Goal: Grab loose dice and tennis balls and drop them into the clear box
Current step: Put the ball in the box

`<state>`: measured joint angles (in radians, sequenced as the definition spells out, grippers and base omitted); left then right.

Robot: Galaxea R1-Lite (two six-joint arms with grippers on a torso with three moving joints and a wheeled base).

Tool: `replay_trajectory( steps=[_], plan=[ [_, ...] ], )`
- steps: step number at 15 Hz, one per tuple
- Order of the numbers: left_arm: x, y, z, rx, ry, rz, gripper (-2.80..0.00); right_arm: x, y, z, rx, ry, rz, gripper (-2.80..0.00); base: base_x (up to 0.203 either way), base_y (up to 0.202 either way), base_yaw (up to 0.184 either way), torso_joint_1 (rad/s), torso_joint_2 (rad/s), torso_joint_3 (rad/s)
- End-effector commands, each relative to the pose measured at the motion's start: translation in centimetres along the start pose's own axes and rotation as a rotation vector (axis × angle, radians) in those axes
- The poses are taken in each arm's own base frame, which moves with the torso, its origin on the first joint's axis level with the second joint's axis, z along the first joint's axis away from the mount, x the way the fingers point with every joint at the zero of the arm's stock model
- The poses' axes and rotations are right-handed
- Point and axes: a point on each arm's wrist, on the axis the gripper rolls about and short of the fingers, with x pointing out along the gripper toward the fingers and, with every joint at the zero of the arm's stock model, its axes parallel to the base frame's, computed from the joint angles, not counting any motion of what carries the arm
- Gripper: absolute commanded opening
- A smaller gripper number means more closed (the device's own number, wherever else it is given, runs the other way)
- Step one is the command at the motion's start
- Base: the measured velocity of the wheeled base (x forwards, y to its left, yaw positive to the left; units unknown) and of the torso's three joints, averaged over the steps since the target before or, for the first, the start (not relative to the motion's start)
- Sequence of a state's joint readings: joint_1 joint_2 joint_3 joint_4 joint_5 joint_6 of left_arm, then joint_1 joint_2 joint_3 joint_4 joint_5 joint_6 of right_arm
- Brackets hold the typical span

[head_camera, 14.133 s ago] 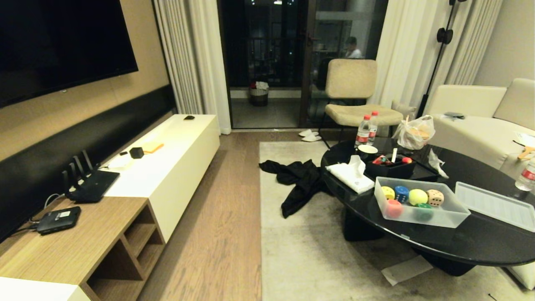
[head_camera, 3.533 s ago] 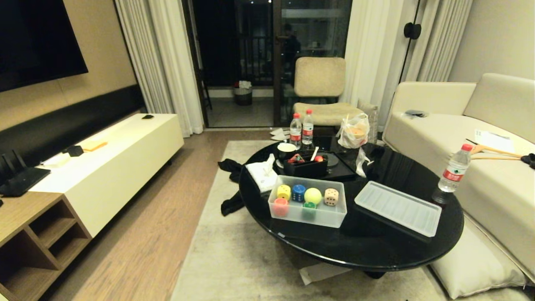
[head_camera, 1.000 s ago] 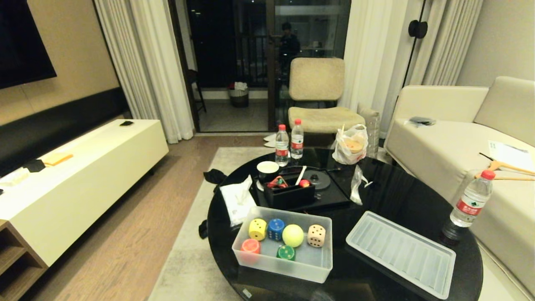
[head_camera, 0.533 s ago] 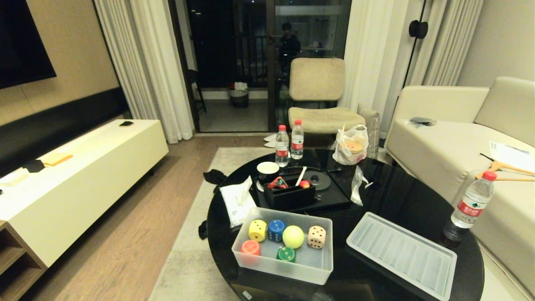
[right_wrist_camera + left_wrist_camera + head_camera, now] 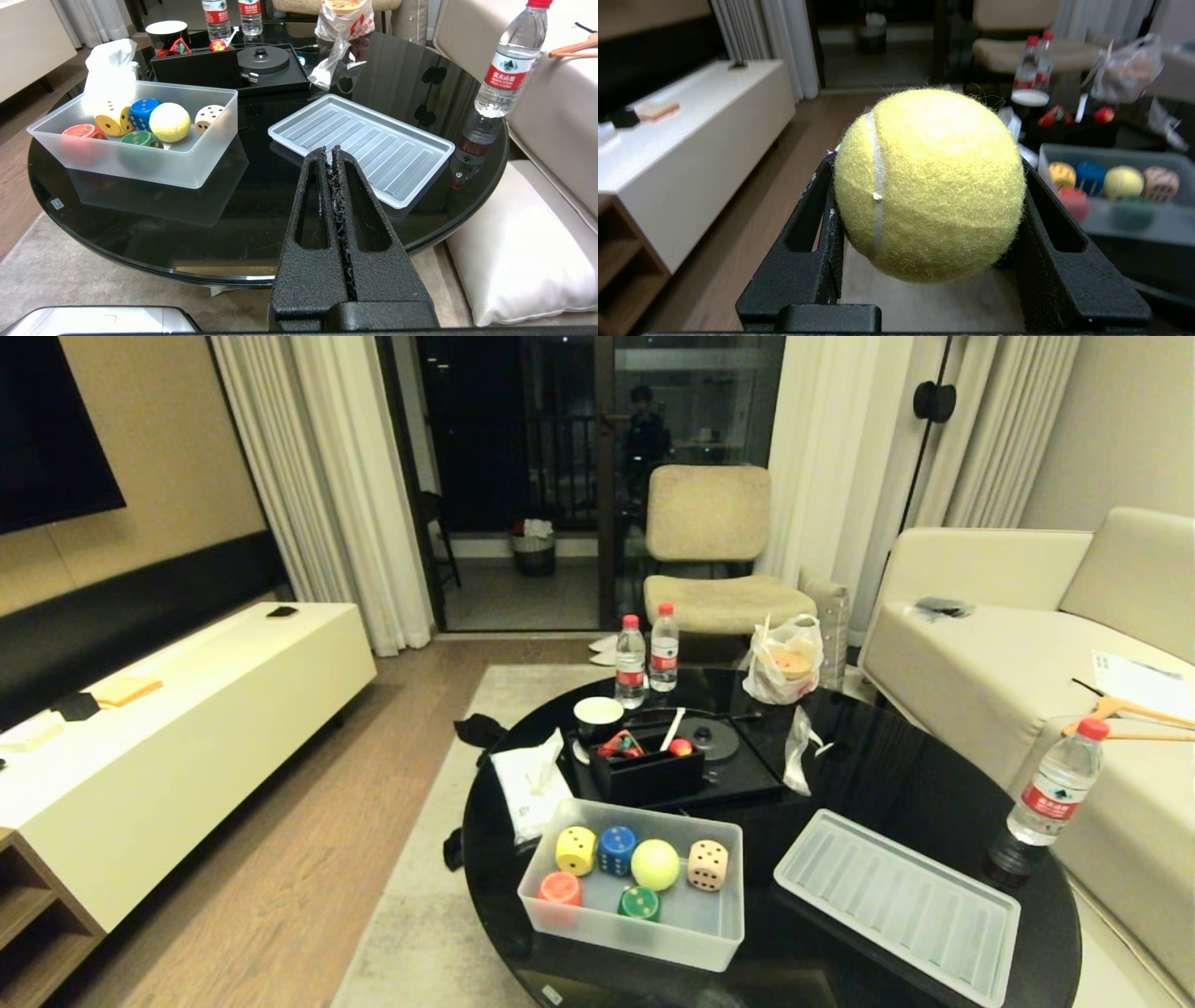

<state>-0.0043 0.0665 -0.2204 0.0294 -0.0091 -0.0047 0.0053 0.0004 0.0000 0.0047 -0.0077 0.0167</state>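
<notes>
Left wrist view: left claw pinches a fuzzy round tennis ball between ribbed black fingers; right claw is closed, empty.

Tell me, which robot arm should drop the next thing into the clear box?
Left. The left gripper already holds a tennis ball, with the clear box just ahead. The right gripper is shut and empty.

Round black table holds water bottle, tissue pack, black organiser tray
</notes>
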Motion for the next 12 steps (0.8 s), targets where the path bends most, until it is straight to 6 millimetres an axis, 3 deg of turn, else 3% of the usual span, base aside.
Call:
replay_trajectory(
  steps=[1, 4, 8, 10, 12],
  plan=[
    [1.6, 0.0, 4.8, -0.007, 0.017, -0.019, -2.80, 0.0, 0.0, 0.0, 0.000, 0.001, 0.001, -2.80, 0.000, 0.000, 0.000, 0.000, 0.00, 0.000],
    [5.4, 0.0, 10.4, -0.027, 0.051, -0.050, -2.80, 0.0, 0.0, 0.0, 0.000, 0.001, 0.001, -2.80, 0.000, 0.000, 0.000, 0.000, 0.00, 0.000],
    [14.3, -0.6, 15.9, -0.055, 0.137, -0.143, -2.80, 0.0, 0.0, 0.0, 0.000, 0.001, 0.001, -2.80, 0.000, 0.000, 0.000, 0.000, 0.00, 0.000],
    [19.0, -1.3, 17.5, -0.070, 0.165, -0.243, -2.80, 0.0, 0.0, 0.0, 0.000, 0.001, 0.001, -2.80, 0.000, 0.000, 0.000, 0.000, 0.00, 0.000],
    [23.8, -2.7, 17.5, -0.081, 0.222, -0.344, -2.80, 0.0, 0.0, 0.0, 0.000, 0.001, 0.001, -2.80, 0.000, 0.000, 0.000, 0.000, 0.00, 0.000]
  ],
)
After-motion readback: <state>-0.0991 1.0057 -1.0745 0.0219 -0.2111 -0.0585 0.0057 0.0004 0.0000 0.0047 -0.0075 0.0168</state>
